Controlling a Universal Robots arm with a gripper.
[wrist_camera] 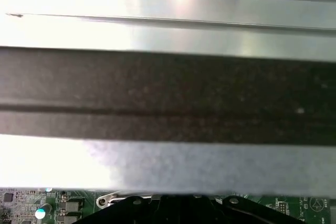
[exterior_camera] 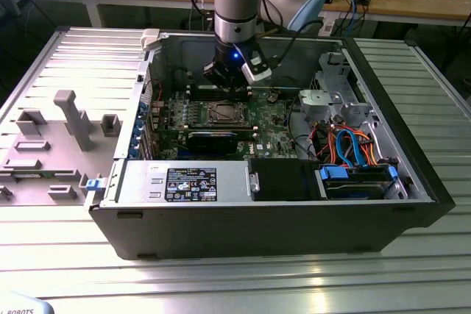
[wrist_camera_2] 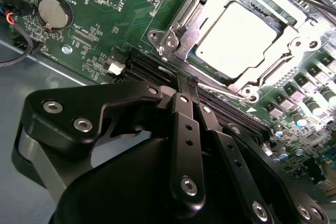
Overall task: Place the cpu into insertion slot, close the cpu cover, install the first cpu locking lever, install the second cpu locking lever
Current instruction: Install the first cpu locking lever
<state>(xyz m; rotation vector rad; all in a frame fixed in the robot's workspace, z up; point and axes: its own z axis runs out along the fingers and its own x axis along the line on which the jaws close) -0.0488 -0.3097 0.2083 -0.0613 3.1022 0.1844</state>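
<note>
With the cpu (wrist_camera_2: 239, 40) seated in the slot (wrist_camera_2: 176, 35) and the cover (wrist_camera_2: 283, 59) down over it, the gripper (wrist_camera_2: 187, 85), pressed together and empty, sits at the socket's 12 o'clock near a lever (wrist_camera_2: 223, 88).

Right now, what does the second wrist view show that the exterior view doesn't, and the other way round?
Second wrist view alone: the round silver coin battery, and the black gripper, jaws together by a thin wire lever beside the socket. Exterior view alone: the whole open black computer case, the blue and orange cables, the grey ribbed metal table. Both: the green circuit board, and the silver-grey square cpu seated under its cover.
</note>
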